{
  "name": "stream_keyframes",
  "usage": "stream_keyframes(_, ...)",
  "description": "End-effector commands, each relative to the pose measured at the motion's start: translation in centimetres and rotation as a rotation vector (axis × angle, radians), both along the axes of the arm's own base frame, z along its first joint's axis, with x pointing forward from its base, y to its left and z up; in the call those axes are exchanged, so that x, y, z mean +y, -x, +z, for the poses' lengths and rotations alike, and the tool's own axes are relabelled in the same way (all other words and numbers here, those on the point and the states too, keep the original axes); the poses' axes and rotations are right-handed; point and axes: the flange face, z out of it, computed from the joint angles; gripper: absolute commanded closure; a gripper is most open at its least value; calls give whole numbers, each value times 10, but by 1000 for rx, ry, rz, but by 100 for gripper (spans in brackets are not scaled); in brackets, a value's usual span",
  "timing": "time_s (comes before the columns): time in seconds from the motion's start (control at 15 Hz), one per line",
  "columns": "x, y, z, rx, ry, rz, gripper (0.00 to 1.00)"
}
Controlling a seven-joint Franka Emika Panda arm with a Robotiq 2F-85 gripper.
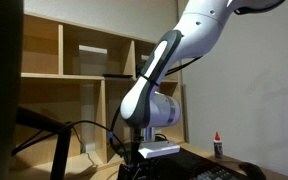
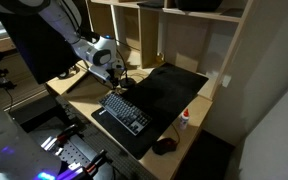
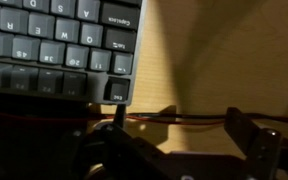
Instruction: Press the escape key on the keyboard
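Observation:
The black keyboard (image 2: 124,110) lies on a black desk mat (image 2: 174,85). In the wrist view its corner fills the upper left (image 3: 54,45), and the corner key (image 3: 117,90) carries a faint pale label. My gripper (image 3: 182,128) is open, with its fingers wide apart over the wooden desk. One fingertip is right at the edge of that corner key; I cannot tell whether it touches. In an exterior view the gripper (image 2: 114,72) hangs at the keyboard's far end. In the low exterior view (image 1: 139,152) the gripper points down at the desk.
A thin dark-red cable (image 3: 184,118) runs across the desk between the fingers. A black mouse (image 2: 164,146) and a small red-capped bottle (image 2: 185,117) are near the mat's right edge. Wooden shelves (image 2: 174,30) stand behind the desk. A dark monitor (image 2: 34,45) stands beside the arm.

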Motion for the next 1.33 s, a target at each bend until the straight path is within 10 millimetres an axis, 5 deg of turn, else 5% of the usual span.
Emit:
stream_keyframes(0.0,-1,5,1,71,24,-20,0)
stream_keyframes(1.27,-1,3,-1,25,35,-57,0)
